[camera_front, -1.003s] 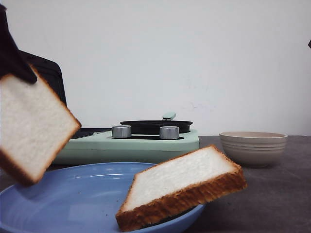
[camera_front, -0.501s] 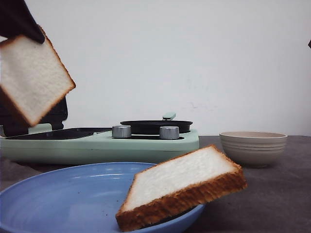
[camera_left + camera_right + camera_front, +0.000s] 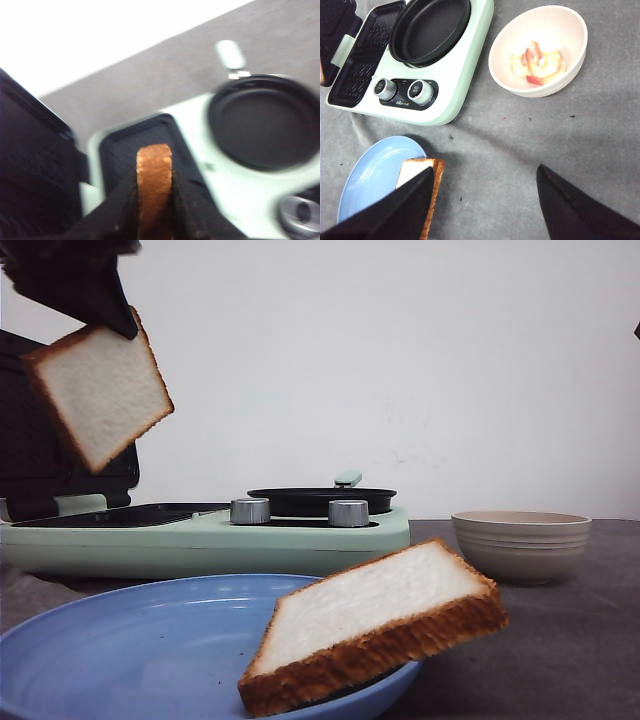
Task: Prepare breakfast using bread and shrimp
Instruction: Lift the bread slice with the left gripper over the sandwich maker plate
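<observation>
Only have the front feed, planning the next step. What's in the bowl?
Observer: A few shrimp lie in the bowl.
Operator: Is the held slice lined up with the grill?
Observer: In the left wrist view the slice sits edge-on in the left gripper, with the ribbed grill plate directly beyond it.
Operator: Right gripper?
Observer: The right gripper is open and empty, above the table.

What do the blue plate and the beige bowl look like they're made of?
The blue plate looks like glazed ceramic or melamine: smooth, with soft highlights. The beige bowl looks like matte ceramic or plastic, with faint ridges around its wall and no strong shine. Neither can be settled by sight.
</observation>
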### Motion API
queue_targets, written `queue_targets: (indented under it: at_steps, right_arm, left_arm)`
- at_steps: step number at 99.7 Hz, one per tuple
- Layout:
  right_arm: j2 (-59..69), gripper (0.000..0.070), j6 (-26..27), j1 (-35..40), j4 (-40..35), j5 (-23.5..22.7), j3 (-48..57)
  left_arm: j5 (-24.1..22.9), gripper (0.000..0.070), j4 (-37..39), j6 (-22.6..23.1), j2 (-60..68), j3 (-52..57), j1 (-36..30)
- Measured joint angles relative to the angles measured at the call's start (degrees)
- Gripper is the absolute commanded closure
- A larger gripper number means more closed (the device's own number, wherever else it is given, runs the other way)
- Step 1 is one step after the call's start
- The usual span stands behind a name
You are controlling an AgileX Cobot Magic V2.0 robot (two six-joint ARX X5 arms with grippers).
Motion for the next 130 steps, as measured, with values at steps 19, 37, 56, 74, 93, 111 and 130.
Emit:
queue_targets:
  at_steps: [19, 37, 56, 74, 93, 111, 130]
  right_arm:
    - [0.00, 0.0296, -0.83, 0.00, 0.00, 0.02, 0.00]
    - [0.00, 0.0296, -1.16, 0.00, 0.00, 0.09, 0.00]
    - [0.00, 0.0296, -1.64, 0.00, 0.00, 0.11, 0.00]
    - [0.00, 0.0296, -2.58, -0.02, 0.00, 0.42, 0.00]
    - [0.00, 0.0296, -2.69, 0.00, 0.00, 0.42, 0.00]
    - [0.00, 0.0296, -2.69, 0.00, 0.00, 0.42, 0.00]
    - [0.00, 0.0296, -2.69, -0.02, -0.02, 0.42, 0.00]
  left_arm:
    - [-1.14, 0.0697, 2.14, 7.26, 8.02, 6.05, -0.02]
    - [-3.63, 0.0697, 9.86, 12.72, 15.41, 9.75, -0.26]
    - [-3.67, 0.0698, 17.40, 19.15, 21.20, 10.56, -0.28]
    - [-4.33, 0.0700, 20.61, 26.97, 25.20, 10.56, -0.63]
    - [-7.34, 0.0700, 23.63, 34.82, 28.59, 10.56, -0.72]
    - [-8.11, 0.0700, 24.28, 39.69, 30.12, 10.56, -0.70]
    - [-8.07, 0.0700, 25.99, 40.72, 31.39, 10.56, -0.70]
